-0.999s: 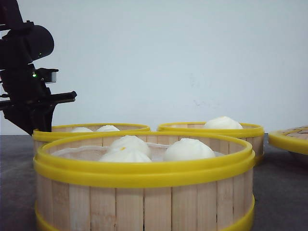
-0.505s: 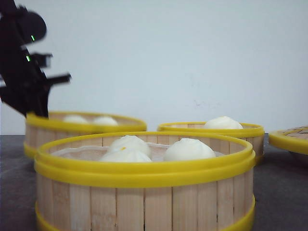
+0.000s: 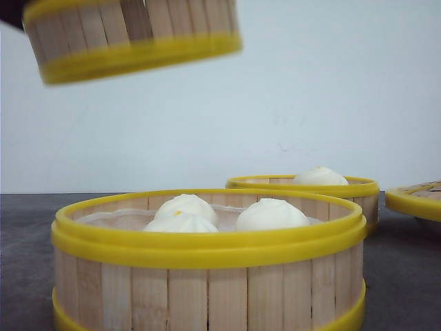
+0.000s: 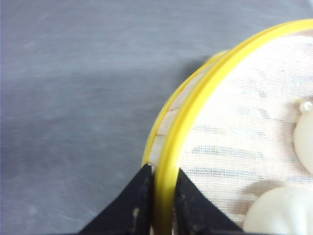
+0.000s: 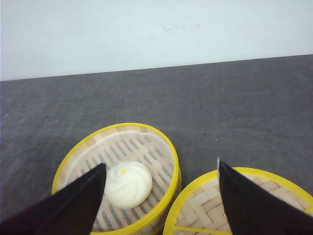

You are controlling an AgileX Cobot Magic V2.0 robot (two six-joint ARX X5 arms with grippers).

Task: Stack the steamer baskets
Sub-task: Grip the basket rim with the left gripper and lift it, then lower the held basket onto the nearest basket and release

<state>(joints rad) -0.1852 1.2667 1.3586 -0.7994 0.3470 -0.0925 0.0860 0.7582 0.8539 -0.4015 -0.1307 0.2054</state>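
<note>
The biggest risk lies with the raised basket (image 3: 134, 38): it hangs tilted high above the table (image 3: 400, 276), held only where the left gripper (image 4: 157, 196) pinches its rim and wall between two closed fingers. Gripped at one edge like that, it can swing or slip, and the buns (image 4: 279, 213) on its cloth lining may roll toward the low side. Set down off-centre, its bottom rim would catch on the rim below instead of seating.

The near basket (image 3: 207, 258) sits on the table in front, the likeliest base, holding three white buns (image 3: 270, 214) on a cloth. Behind it to the right, the far basket (image 5: 117, 178) holds a single bun (image 5: 128, 184) on a slatted floor. Just beside that lies a flat woven lid (image 5: 234, 205), with nothing on it. The right gripper (image 5: 161, 196) hangs above these two, spread wide and grasping nothing.
</note>
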